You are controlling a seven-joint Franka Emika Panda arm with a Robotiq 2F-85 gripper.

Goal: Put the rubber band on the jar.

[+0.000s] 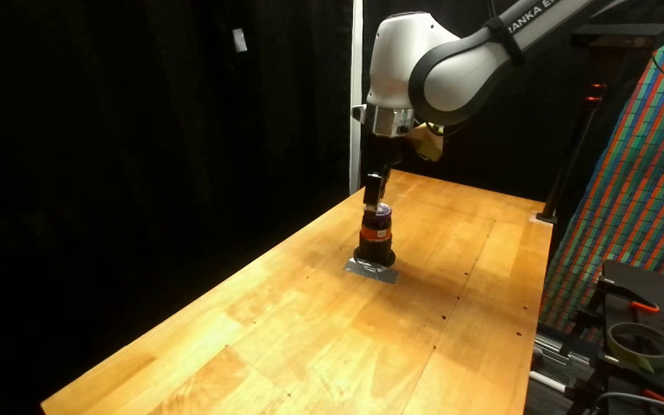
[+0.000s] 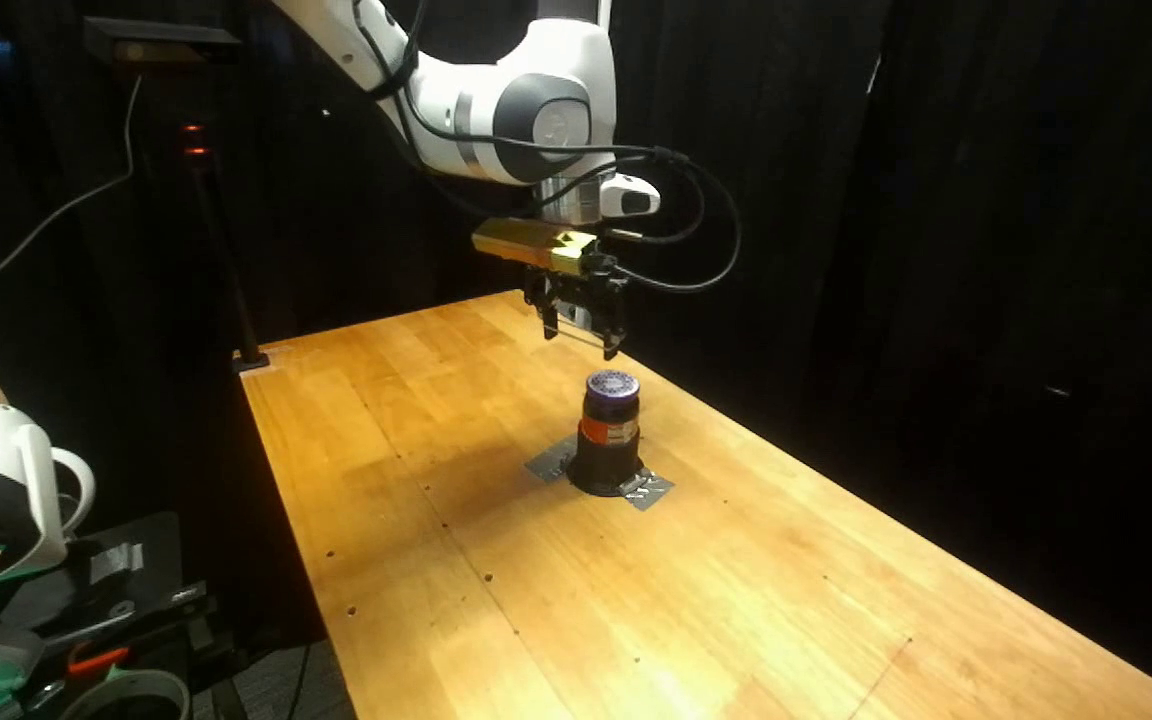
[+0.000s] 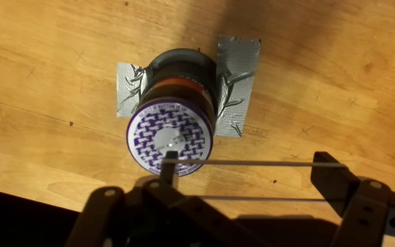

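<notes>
The jar stands upright in a black holder, with an orange label band, a dark body and a purple-and-white lid; it shows in both exterior views (image 1: 376,233) (image 2: 610,428) and in the wrist view (image 3: 165,133). My gripper is open in the wrist view (image 3: 247,159) and in both exterior views (image 2: 580,346) (image 1: 373,206). The thin pale rubber band (image 3: 252,163) is stretched around both spread fingers, in two near-parallel strands. The fingertips are above the lid's height. In the wrist view the left finger overlaps the lid's lower part; the right finger is over bare wood, off to the side.
The black holder (image 2: 604,470) is fixed to the wooden table (image 2: 736,570) with grey tape (image 3: 238,85) on two sides. A black post (image 1: 568,150) stands at a table corner. A side cart (image 1: 655,323) with a tape roll is beside the table.
</notes>
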